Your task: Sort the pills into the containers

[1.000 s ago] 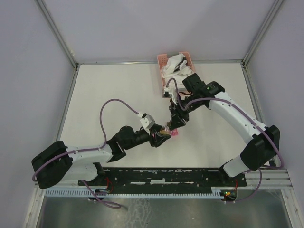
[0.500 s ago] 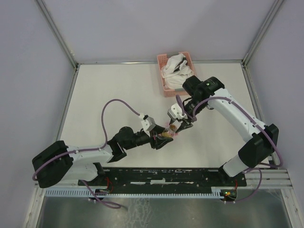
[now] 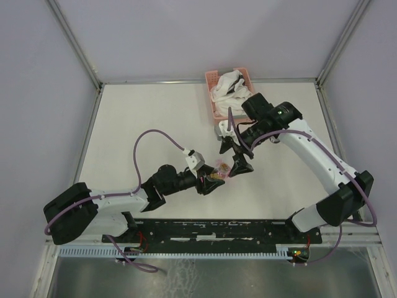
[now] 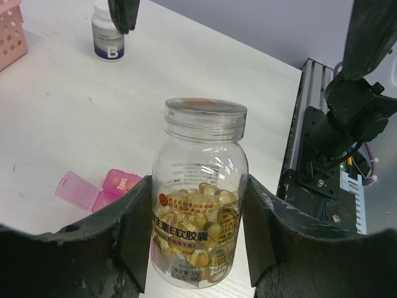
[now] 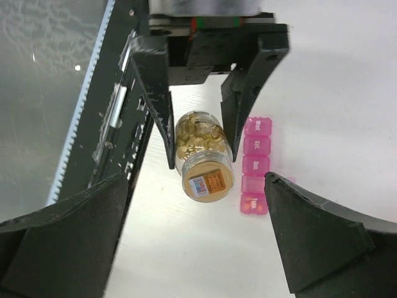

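A clear round jar [image 4: 198, 186] holds the pills [image 4: 193, 231], an amber mass in its lower half. My left gripper [image 4: 197, 208] is shut on the jar's sides, and the jar is held above the table with its lid on. From above, the jar [image 3: 215, 178] is over the table's middle front. The containers [image 5: 255, 166], a magenta-pink strip of small compartments, lie below the jar; the end compartment [image 5: 251, 203] holds a few orange pieces. My right gripper [image 5: 196, 186] hangs open and wide above the jar's lid [image 5: 209, 182], touching nothing.
A white-capped white bottle [image 4: 108, 37] stands farther back on the table. A pink lattice basket [image 3: 218, 112] with white cloth sits at the far edge. The black rail [image 5: 118, 124] with the arm bases runs along the near edge.
My right gripper has opened wide and pulled up, away from the jar's top. The left gripper and the jar have stayed in place.
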Action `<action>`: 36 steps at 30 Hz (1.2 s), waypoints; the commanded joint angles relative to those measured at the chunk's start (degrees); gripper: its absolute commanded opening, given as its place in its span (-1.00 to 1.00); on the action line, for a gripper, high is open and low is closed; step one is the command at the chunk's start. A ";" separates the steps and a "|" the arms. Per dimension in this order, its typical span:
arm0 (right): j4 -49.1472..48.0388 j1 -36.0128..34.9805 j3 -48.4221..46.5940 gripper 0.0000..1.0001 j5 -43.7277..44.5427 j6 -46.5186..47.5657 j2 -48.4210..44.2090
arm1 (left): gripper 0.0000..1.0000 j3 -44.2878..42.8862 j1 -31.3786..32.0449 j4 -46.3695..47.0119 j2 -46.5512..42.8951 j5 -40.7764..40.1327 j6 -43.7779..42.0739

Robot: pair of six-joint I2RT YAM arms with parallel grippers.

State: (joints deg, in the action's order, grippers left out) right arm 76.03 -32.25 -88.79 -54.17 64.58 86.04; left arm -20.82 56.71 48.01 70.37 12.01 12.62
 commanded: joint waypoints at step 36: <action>-16.00 -0.77 7.25 0.30 8.69 -64.19 1.69 | -0.94 -0.28 -0.15 3.55 -1.16 -2.16 3.08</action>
State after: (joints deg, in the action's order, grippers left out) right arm 60.73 -32.64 -80.79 -43.77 0.25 88.01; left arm -20.82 56.71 48.10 70.74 10.61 13.56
